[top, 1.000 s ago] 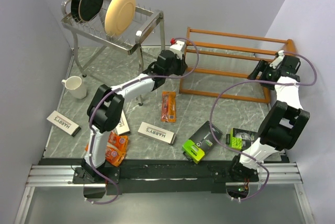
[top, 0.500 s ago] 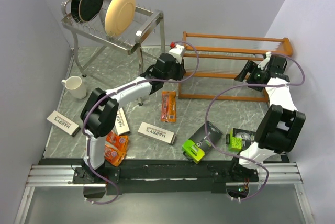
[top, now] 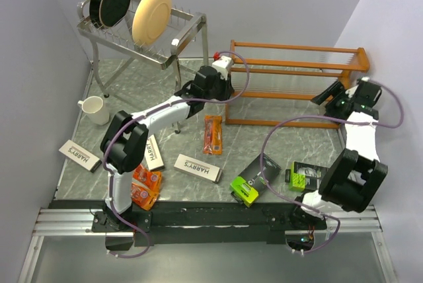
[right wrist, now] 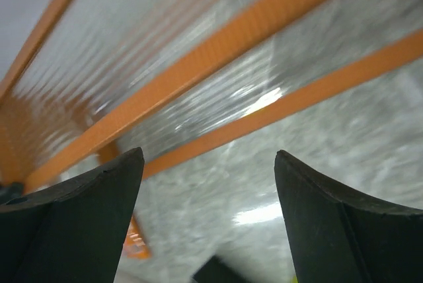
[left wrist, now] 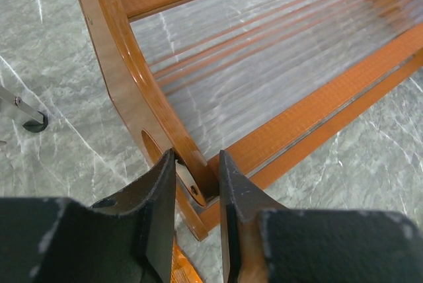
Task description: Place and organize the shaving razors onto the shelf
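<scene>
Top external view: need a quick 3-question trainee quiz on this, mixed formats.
1. True or false: the left gripper is clamped on an end post of the shelf.
2. How many white HARRY'S boxes lie on the table? A) two B) three C) four
3. In a word or two: what does the right gripper hold?

Key: 1 true; 2 B; 3 nothing, its jaws stand open.
</scene>
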Controlling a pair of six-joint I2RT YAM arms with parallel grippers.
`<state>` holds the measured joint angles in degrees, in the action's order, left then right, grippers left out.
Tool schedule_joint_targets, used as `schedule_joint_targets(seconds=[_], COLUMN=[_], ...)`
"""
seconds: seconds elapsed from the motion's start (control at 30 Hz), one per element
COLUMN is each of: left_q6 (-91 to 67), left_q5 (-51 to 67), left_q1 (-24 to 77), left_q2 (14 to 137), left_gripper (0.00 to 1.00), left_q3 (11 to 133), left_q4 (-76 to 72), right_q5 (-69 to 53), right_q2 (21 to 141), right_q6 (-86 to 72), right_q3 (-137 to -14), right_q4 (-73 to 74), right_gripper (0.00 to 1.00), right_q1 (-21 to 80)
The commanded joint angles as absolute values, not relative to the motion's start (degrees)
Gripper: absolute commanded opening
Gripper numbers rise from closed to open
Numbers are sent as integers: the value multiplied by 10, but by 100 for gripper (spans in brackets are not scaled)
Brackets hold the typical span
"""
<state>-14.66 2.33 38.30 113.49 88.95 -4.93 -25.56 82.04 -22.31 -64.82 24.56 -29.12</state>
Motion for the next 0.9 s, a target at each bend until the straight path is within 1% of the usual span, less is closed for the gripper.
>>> schedule_joint_targets(seconds=[0.0, 0.03, 0.1, 0.13, 0.27, 0.4, 0.43, 0.5, 0.6, 0.63, 0.7, 0.73, 0.8, 0.87], left_q6=[-99, -95, -94, -93, -53, 20, 31, 42, 28, 21, 5, 4, -13, -12], left_q5=[55, 72, 116, 129, 177, 208, 211, 216, 213, 199, 182, 165, 170, 171], left_q1=[347, 348, 345, 343, 340, 343, 345, 345, 346, 347, 352, 354, 359, 363], left_q2=[1107, 1105, 1086, 1054, 976, 912, 887, 867, 850, 853, 863, 881, 922, 947], left_gripper=[20, 29, 56, 99, 99, 100, 99, 99, 100, 100, 99, 100, 99, 97], left_q3=[894, 898, 886, 857, 805, 759, 732, 706, 676, 676, 685, 706, 741, 798], left_q4=[29, 43, 59, 53, 60, 93, 97, 94, 76, 69, 48, 41, 46, 55], right_q5=[-311, -327, -330, -328, -333, -327, -322, -307, -324, -332, -348, -357, -349, -363], right_q2=[863, 867, 869, 867, 857, 829, 823, 806, 793, 789, 798, 805, 830, 854], right_q6=[-335, -336, -328, -317, -268, -231, -229, -250, -369, -393, -431, -439, -449, -468], right_q3=[-637, -642, -664, -670, -693, -679, -672, -639, -576, -560, -537, -535, -548, -554], right_q4=[171, 164, 165, 169, 209, 250, 256, 254, 194, 148, 114, 89, 85, 45], right_gripper=[86, 85, 85, 87, 89, 91, 92, 93, 91, 88, 83, 82, 82, 82], right_q1=[-290, -290, -290, -290, -292, -291, -291, -292, -297, -298, -298, -297, -298, -298])
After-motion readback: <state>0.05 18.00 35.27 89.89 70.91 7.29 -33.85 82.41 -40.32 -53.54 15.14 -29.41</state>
